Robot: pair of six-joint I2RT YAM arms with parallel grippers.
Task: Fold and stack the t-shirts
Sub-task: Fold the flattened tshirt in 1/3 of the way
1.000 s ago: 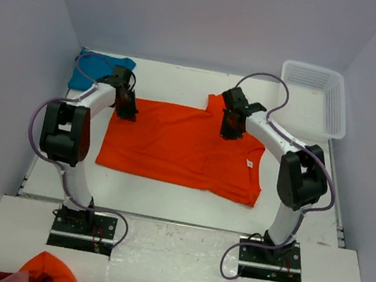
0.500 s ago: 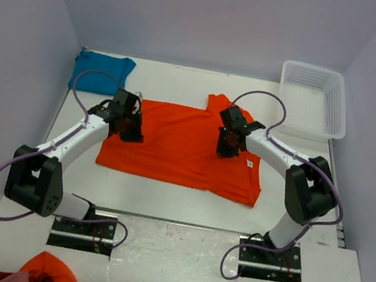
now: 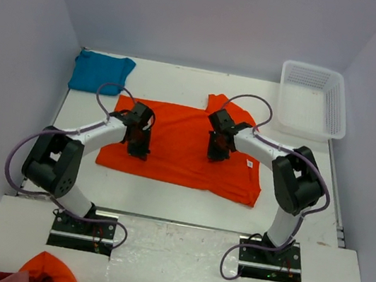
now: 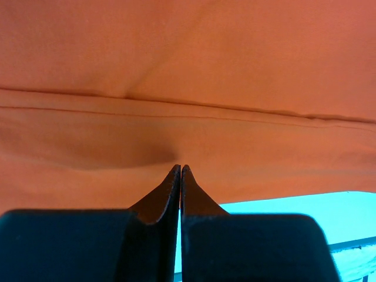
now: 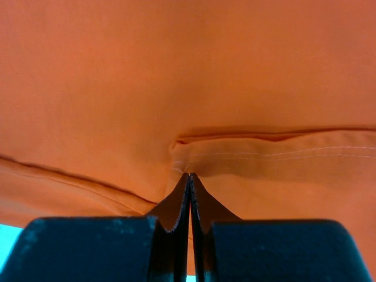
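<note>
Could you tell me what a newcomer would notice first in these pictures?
The orange t-shirt spread flat in the centre stands out first, with the left gripper and right gripper just over it, jaws shut but empty. Next come the teal-blue t-shirt in the far left corner and the white basket at far right.

Bright, even overhead light; soft shadows, wrist close-ups slightly blurred.

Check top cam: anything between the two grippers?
Only orange t-shirt fabric spans from left gripper to right gripper; the top view shows it.
</note>
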